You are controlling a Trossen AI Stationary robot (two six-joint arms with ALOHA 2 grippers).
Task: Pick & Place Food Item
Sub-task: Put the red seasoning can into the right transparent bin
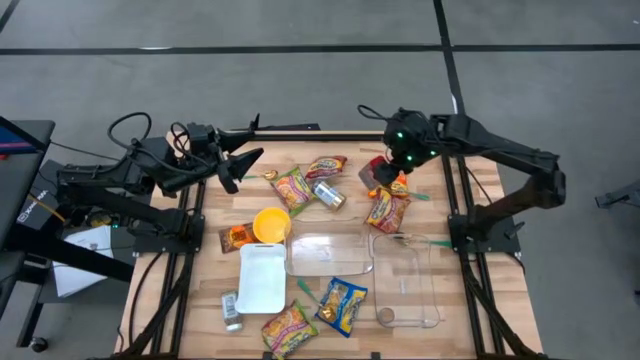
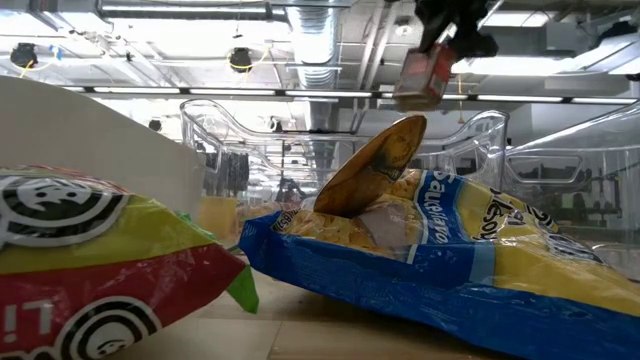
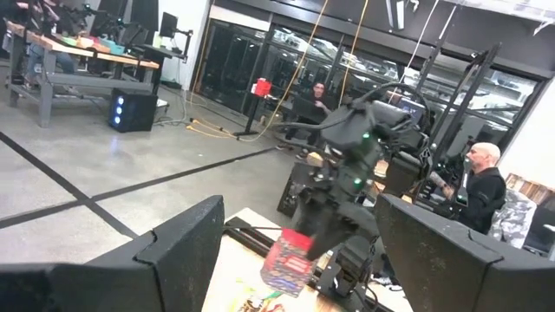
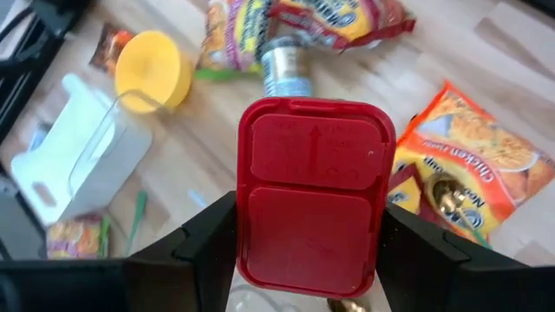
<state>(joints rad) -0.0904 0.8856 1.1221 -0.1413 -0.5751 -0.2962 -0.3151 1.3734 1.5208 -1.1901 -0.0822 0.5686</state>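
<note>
A spice container with a red flip lid sits between the fingers of my right gripper (image 4: 308, 238), which is shut on it. In the high view this gripper (image 1: 385, 178) is over the table's far right part, above an orange noodle bag (image 1: 388, 210). The low view shows the container (image 2: 425, 75) high over the table. My left gripper (image 1: 245, 168) waits open and level at the far left, nothing between its fingers. My right gripper pinches the spice container between its two fingers, one on each long side (image 4: 250, 232), at the end nearer the wrist. The fingers slant down from above. The container is lifted clear of the table, its red lid toward the wrist camera.
Two clear tubs (image 1: 330, 255) (image 1: 405, 282) stand mid-table, a white tray (image 1: 262, 278) and a yellow bowl (image 1: 271, 223) to their left. A can (image 1: 328, 194) and snack bags (image 1: 292, 188) (image 1: 342, 305) (image 1: 290, 328) lie scattered. People are in the room beyond.
</note>
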